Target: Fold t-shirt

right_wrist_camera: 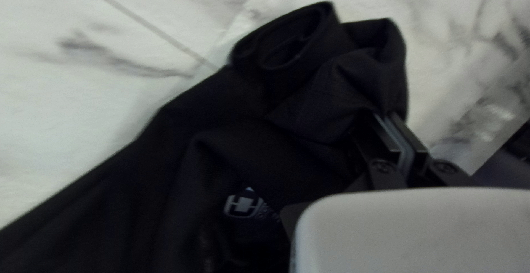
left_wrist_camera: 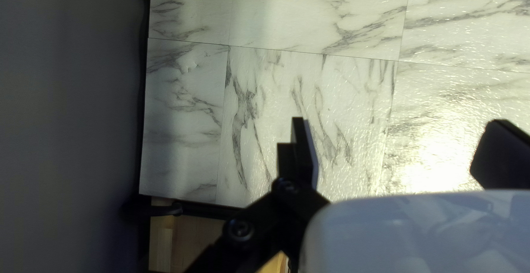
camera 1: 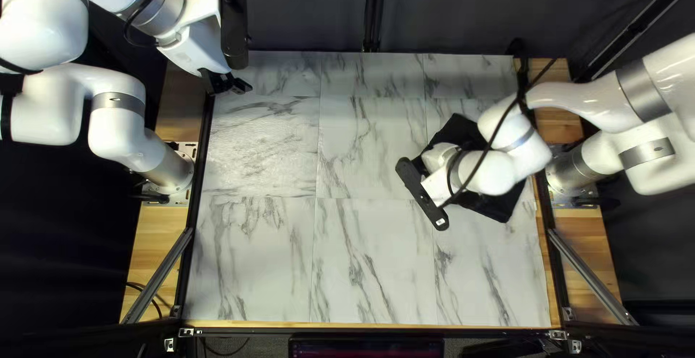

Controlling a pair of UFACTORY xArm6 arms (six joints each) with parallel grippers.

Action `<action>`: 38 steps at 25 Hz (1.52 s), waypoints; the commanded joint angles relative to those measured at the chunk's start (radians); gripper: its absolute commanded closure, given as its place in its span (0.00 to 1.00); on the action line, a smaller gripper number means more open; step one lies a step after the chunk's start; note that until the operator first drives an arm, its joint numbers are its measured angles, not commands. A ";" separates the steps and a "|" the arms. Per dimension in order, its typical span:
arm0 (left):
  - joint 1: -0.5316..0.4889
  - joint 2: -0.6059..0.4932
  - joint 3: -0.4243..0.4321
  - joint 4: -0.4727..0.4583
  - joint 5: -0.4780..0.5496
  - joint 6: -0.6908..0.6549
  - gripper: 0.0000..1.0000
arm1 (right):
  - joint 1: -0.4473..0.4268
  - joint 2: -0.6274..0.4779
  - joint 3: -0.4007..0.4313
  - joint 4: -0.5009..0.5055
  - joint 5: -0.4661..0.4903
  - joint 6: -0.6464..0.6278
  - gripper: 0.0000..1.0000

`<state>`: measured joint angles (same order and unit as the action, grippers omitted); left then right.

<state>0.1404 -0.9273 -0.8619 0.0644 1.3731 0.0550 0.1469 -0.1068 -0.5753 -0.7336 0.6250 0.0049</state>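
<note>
A black cloth t-shirt [camera 1: 457,128] is lying bunched at the right of the top left view, just right of the centre, partly under the white, round-jointed right arm [camera 1: 586,104]. The right gripper [camera 1: 438,157] is reaching down over it, its fingertips being hidden there by the arm. In the right wrist view its black parallel fingers [right_wrist_camera: 411,140] are clamping a gathered bit of the shirt between them. Ahead of them the cloth is rising into rounded, curling folds, and a small pale emblem [right_wrist_camera: 243,205] is showing on the fabric beside the gripper.

At the upper left of the top left view, the black-fingered left gripper [camera 1: 243,86] is hanging from the white left arm [camera 1: 119,115], well apart from the shirt. Its fingers are standing wide apart in the left wrist view, holding nothing, with white, grey-veined tiles showing between and ahead of them.

These tiles are covering the marble-patterned tabletop [camera 1: 253,278]. A thin black cable [camera 1: 499,130] is running across the right arm, and a dark curtain [camera 1: 311,10] is hanging behind the table's far edge.
</note>
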 commanded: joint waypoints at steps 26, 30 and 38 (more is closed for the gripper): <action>0.000 0.000 0.000 0.000 0.000 0.000 0.00 | -0.246 0.219 -0.315 -0.021 -0.195 -0.434 1.00; 0.000 0.000 0.000 0.000 0.000 0.000 0.00 | -0.279 0.273 -0.389 0.003 -0.213 -0.512 1.00; 0.000 0.000 0.000 0.000 0.000 0.000 0.00 | -0.359 0.394 -0.568 0.087 -0.242 -0.707 1.00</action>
<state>0.1404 -0.9273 -0.8619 0.0644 1.3731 0.0550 -0.1834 0.2540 -1.0932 -0.6798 0.3946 -0.6380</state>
